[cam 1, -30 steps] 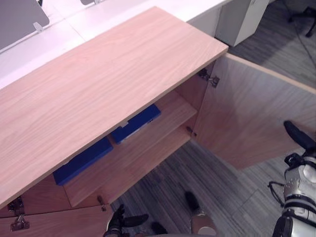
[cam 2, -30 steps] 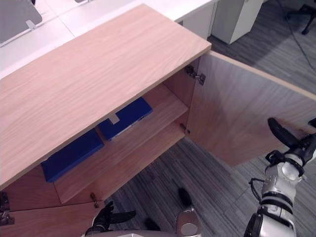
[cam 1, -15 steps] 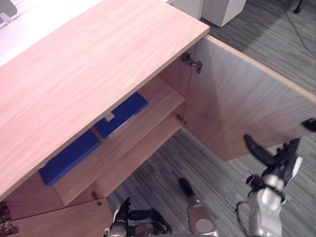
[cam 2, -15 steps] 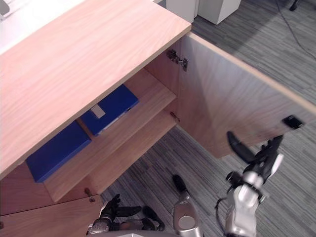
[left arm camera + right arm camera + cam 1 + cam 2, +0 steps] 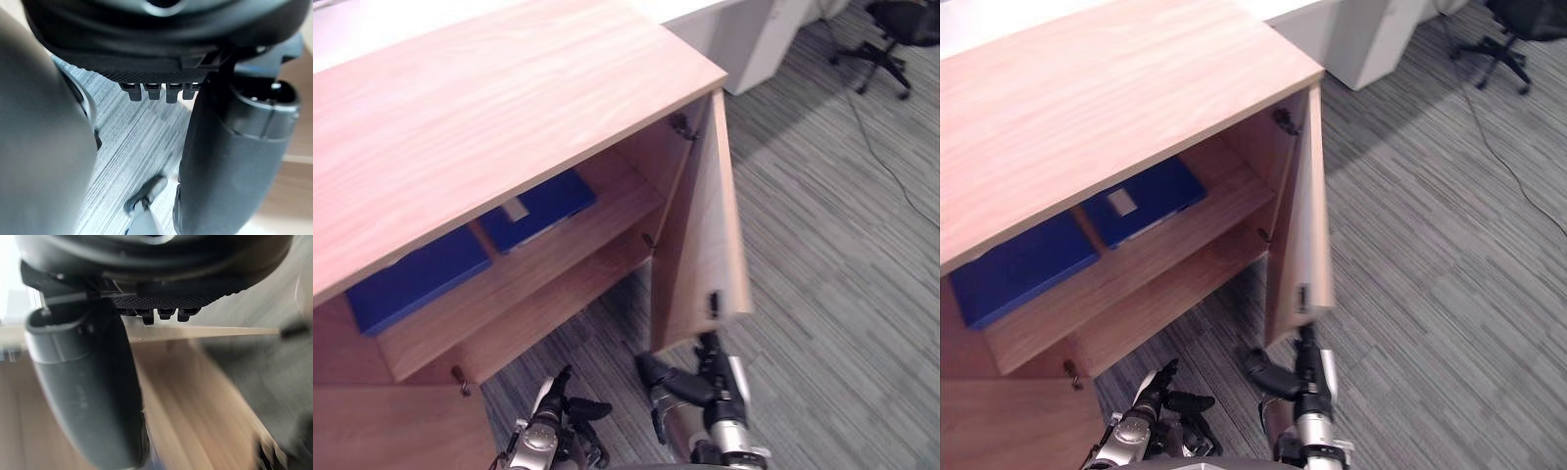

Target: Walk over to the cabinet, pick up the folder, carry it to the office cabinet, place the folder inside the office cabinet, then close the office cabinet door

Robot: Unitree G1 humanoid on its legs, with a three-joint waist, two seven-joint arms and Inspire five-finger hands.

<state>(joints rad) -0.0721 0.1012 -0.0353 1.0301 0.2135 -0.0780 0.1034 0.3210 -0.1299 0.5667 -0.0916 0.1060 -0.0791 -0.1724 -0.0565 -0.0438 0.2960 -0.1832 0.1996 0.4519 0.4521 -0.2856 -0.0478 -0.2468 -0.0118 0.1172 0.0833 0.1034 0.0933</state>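
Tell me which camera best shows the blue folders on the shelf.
The right eye view: both blue folders lie flat on the shelf, covers mostly showing. The left eye view shows the same pair, tucked further under the cabinet top. The wrist views face floor and a wood panel.

Cabinet (image 5: 509,108): pale pinkish wood grain. Left folder (image 5: 406,279): plain deep blue. Centre folder (image 5: 553,201): deep blue with white label. Carpet (image 5: 842,255), right: grey, finely striped. Chair (image 5: 893,22), upper right: black.

Bright even light; shaded office cabinet (image 5: 509,108)
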